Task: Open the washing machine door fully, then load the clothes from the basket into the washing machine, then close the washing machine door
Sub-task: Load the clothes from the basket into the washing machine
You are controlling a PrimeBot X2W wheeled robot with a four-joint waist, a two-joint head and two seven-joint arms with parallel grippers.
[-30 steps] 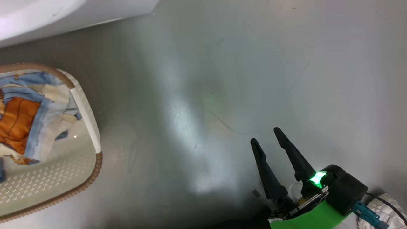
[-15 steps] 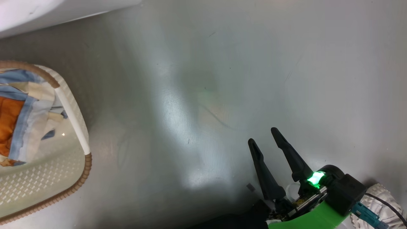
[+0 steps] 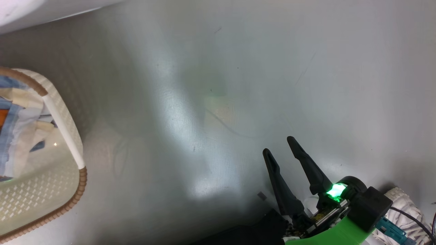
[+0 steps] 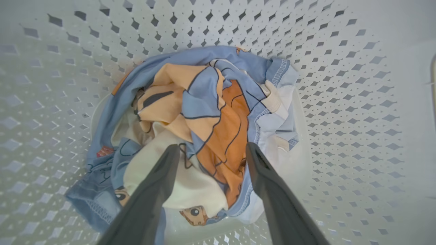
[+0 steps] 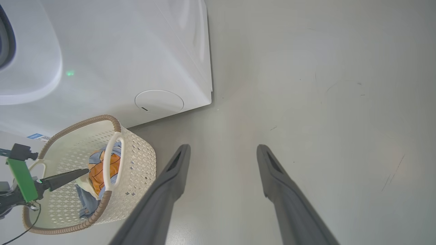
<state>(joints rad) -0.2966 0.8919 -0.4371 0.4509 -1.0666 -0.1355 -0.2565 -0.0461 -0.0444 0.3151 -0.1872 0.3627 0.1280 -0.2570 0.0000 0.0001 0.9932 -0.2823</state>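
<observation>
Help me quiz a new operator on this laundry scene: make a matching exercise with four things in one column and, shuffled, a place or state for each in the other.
Column one:
1. left hand
2. right hand
3. clothes
4. washing machine

Column two:
A. white, standing beside the basket
B. open, over bare grey floor
C. bunched in the bottom of the basket
D. open, reaching into the basket, fingers pointing at the cloth

Pairs: 1-D, 2-B, 3-C, 4-A
</observation>
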